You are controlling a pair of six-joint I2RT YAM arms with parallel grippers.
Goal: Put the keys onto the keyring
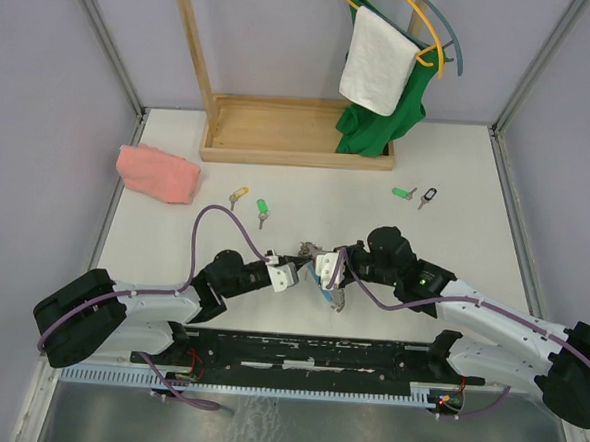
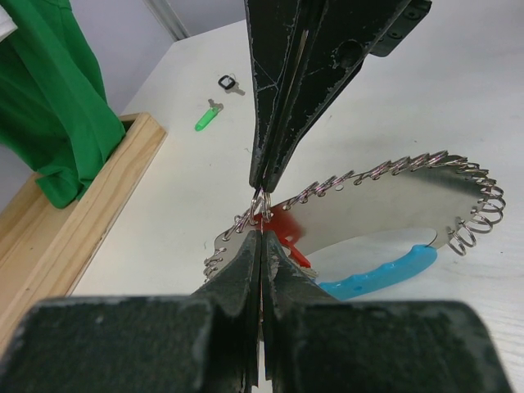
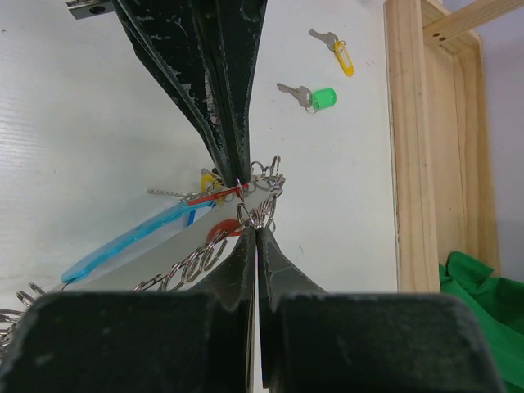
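The keyring (image 2: 385, 205) lies between my two grippers near the table's front: a shiny metal plate edged with small wire rings, and a light-blue plastic piece (image 2: 378, 277) beside it. My left gripper (image 2: 262, 233) is shut on a key with a red tag (image 3: 214, 196), seen edge-on. My right gripper (image 3: 256, 228) is shut on one wire ring of the keyring (image 3: 264, 211). The two sets of tips nearly touch (image 1: 307, 270). Loose keys lie farther back: yellow tag (image 1: 238, 195), green tag (image 1: 262, 209), another green tag (image 1: 404, 193) and a black-headed one (image 1: 429, 197).
A folded pink cloth (image 1: 158, 173) lies at the left. A wooden rack base (image 1: 295, 133) stands at the back, with a green garment (image 1: 382, 116) and a white towel (image 1: 377, 61) hanging over it. Grey walls close in the table on three sides.
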